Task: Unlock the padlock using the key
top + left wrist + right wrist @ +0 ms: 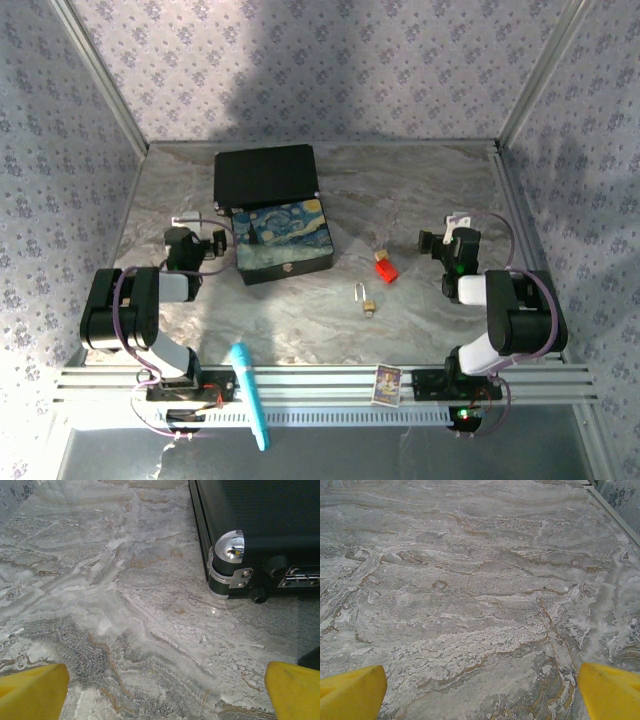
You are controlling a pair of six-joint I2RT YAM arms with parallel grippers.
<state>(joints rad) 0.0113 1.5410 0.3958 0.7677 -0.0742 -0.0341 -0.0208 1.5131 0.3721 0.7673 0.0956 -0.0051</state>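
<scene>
1. Lying near the middle of the marble tabletop (pixel 300 325), the brass padlock (pixel 367 300) is touched by neither gripper.
2. The red-headed key (pixel 386 267) is seen just beyond the padlock, slightly to its right and apart from it.
3. A painted box (pixel 283 240), lid closed, is placed left of both.
4. Left gripper (pixel 165 690): yellow fingers (pixel 32 690) spread wide, nothing held, near the box's chrome-capped corner.
5. Right gripper (pixel 482 692): fingers (pixel 610 690) spread wide, nothing held, above bare marble right of the key.
6. A teal pen (pixel 250 395) and a small card (pixel 387 384) are noted at the front rail.
</scene>
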